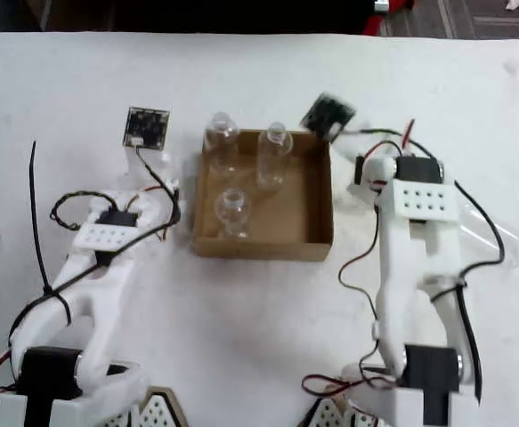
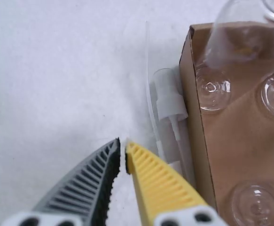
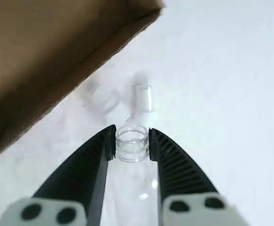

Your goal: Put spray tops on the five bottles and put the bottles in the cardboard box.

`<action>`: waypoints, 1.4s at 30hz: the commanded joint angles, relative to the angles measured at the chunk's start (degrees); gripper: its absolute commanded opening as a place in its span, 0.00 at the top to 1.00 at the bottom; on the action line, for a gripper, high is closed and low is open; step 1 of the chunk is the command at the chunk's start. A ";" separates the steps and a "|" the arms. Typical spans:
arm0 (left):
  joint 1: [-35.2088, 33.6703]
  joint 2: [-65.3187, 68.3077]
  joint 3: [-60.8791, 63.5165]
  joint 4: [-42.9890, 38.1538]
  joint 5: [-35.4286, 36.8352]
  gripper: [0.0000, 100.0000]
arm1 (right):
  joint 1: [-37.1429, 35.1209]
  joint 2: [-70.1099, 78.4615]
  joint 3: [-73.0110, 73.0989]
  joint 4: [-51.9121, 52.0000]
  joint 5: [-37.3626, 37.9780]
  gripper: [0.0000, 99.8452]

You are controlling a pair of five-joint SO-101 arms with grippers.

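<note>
Right gripper (image 3: 132, 131) pinches the neck of a bottle (image 3: 131, 147) beside the cardboard box (image 3: 52, 61).

The bottle (image 3: 132, 147) in the right gripper (image 3: 131, 133) is cut off below its neck. Just beyond it, spray tops (image 3: 144, 96) blur past counting. The left gripper (image 2: 122, 143) has a yellow finger (image 2: 160, 183) that hides a white sprayer's (image 2: 168, 101) tube end.

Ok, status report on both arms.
Left gripper shut, empty, by a spray top lying outside the cardboard box. Right gripper shut on a bottle neck. Three bottles in box, no tops.
</note>
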 commanded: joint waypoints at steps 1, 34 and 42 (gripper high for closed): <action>0.40 -0.13 -0.26 -1.14 -0.79 0.98 | -0.84 -7.78 -0.79 -3.47 -18.99 0.95; 0.40 -0.13 0.18 -1.58 -0.79 0.98 | -17.36 -32.13 36.75 -54.90 -53.45 0.98; 0.31 -0.13 0.18 -1.58 -0.79 0.98 | -15.69 -23.16 37.01 -64.92 -53.54 0.99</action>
